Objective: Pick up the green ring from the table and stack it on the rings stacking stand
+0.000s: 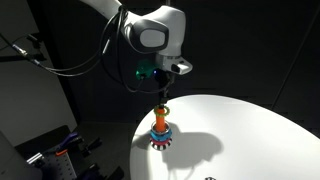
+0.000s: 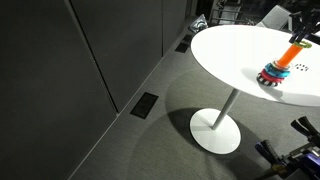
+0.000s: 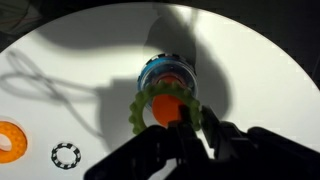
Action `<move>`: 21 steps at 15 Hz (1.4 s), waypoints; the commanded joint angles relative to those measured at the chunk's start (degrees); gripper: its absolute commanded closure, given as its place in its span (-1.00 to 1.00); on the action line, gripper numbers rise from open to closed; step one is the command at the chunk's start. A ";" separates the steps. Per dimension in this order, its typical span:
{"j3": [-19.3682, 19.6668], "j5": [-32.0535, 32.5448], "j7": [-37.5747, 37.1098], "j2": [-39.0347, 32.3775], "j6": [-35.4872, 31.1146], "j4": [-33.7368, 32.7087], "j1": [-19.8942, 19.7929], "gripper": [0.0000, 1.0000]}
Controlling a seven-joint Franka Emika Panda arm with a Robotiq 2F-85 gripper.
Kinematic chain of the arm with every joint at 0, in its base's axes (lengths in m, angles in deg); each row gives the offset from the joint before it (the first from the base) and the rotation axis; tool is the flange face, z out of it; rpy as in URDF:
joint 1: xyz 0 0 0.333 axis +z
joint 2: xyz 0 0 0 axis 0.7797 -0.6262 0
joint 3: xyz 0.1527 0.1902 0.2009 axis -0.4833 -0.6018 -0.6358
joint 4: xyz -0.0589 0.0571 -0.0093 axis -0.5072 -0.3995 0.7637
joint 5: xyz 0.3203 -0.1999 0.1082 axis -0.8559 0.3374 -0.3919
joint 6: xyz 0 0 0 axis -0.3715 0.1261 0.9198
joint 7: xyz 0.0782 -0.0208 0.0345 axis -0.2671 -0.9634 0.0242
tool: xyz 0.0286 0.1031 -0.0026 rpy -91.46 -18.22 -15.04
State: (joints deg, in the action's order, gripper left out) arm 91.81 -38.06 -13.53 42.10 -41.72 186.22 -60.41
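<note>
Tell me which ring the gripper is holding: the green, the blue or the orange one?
The green ring: the gripper pinches its edge at the peg. The blue ring sits lower on the stand; the orange ring lies apart on the table.

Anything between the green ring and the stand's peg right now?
One gripper finger. Wrist view: the green ring, held in the gripper, already circles the orange peg of the rings stacking stand, above a blue ring.

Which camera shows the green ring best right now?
The wrist view: the green ring sits large and central, the orange peg showing through its hole. In both exterior views the stand is smaller, but the ring can be made out.
</note>
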 commanded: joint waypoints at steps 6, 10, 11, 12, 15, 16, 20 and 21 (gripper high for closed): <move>0.03 -0.35 2.14 1.15 1.21 1.72 -0.10 0.87; 0.10 0.36 1.66 2.34 0.85 2.80 0.03 0.87; 0.11 0.63 1.38 2.64 0.61 3.17 0.09 0.87; 0.11 0.85 1.19 2.78 0.45 3.49 0.12 0.87; 0.14 1.67 0.27 3.70 -0.49 4.62 0.23 0.87; 0.13 1.77 0.24 3.84 -0.71 4.84 0.20 0.87; 0.16 2.41 -0.16 4.50 -2.49 5.94 0.17 0.87; 0.16 2.57 -0.22 4.48 -2.85 6.08 0.15 0.87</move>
State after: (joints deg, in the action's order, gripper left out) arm 91.79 -36.93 -12.74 45.17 -42.90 189.96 -60.41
